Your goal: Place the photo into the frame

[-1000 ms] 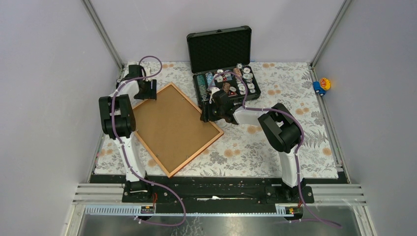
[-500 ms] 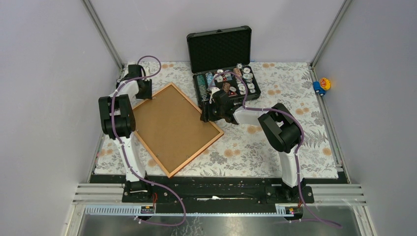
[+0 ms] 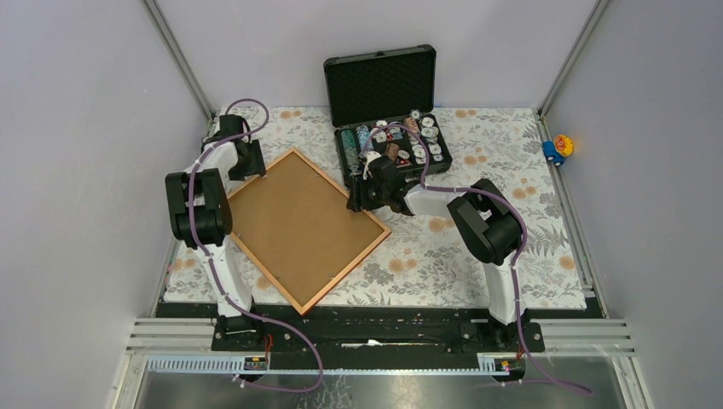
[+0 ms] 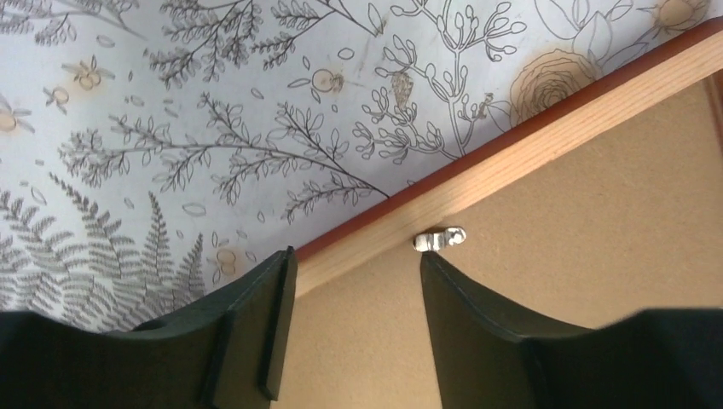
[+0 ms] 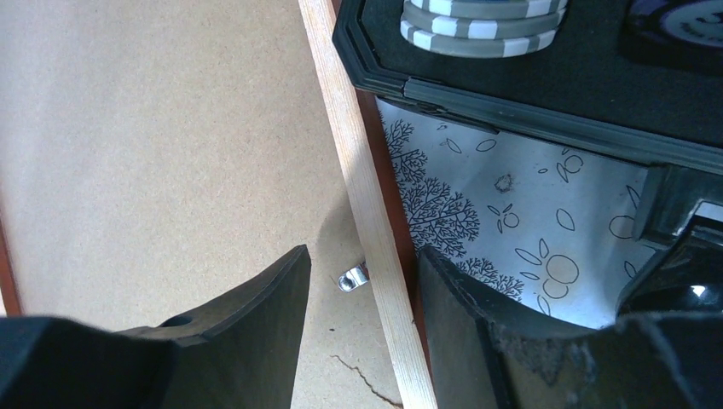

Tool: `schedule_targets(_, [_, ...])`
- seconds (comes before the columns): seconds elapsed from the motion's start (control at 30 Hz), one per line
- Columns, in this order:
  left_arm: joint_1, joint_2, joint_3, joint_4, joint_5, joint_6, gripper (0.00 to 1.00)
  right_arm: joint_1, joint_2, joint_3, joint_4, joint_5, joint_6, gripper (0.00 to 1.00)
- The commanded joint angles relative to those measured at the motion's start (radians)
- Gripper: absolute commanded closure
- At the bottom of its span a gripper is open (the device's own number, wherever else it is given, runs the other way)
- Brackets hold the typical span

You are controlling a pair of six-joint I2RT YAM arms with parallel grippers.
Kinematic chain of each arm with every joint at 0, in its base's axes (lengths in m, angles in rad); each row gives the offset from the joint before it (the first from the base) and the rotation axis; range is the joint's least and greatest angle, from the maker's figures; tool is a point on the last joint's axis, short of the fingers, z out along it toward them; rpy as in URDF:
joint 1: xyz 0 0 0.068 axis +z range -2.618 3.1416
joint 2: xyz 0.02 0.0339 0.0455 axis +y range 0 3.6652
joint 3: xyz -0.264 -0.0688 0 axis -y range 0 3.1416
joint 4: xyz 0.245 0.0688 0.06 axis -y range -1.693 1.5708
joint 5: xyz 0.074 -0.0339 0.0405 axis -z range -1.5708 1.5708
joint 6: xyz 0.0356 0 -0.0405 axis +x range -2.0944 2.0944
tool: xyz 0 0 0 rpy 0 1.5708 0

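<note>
The top external camera looks down from above and behind the arm bases, taking in the whole flowered table (image 3: pixel 426 256). Each wrist camera looks down from very near: the left at the frame's (image 4: pixel 529 151) far-left rail, the right at its rail beside the chip case (image 5: pixel 529 77). All three views share the frame.

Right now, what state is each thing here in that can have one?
frame, lying flat, back side up
backing board, seated in the frame
black case, lid open, chips inside
left end effector, open, holding nothing
right end effector, open, holding nothing
photo, not in view
</note>
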Motion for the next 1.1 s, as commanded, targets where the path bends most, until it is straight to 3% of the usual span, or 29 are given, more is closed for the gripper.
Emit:
schedule_targets(0.0, [-0.002, -0.096, -0.010, 0.003, -0.001, -0.052, 0.29, 0.000, 0.024, 0.000, -0.025, -0.031, 0.014, 0.44])
schedule_targets(0.07, [-0.004, -0.101, -0.015, 0.004, 0.005, -0.031, 0.20, 0.000, 0.024, 0.000, -0.025, -0.031, 0.014, 0.44])
schedule_targets(0.17, [-0.003, -0.107, -0.031, 0.010, 0.023, -0.004, 0.18, 0.000, 0.026, 0.002, -0.024, -0.034, 0.014, 0.44])
schedule_targets(0.3, [-0.004, -0.095, -0.037, 0.019, 0.059, 0.044, 0.20, 0.000, 0.029, 0.005, -0.023, -0.037, 0.016, 0.43])
schedule_targets(0.4, [-0.004, -0.075, -0.031, -0.002, 0.036, 0.064, 0.26, 0.000, 0.029, 0.005, -0.025, -0.038, 0.016, 0.43])
schedule_targets(0.73, [-0.003, -0.009, -0.016, -0.003, -0.002, 0.070, 0.20, 0.000, 0.029, 0.004, -0.025, -0.037, 0.017, 0.44])
schedule_targets(1.07, [-0.003, 0.045, -0.004, -0.001, -0.011, 0.045, 0.26, -0.002, 0.033, 0.006, -0.025, -0.040, 0.018, 0.43])
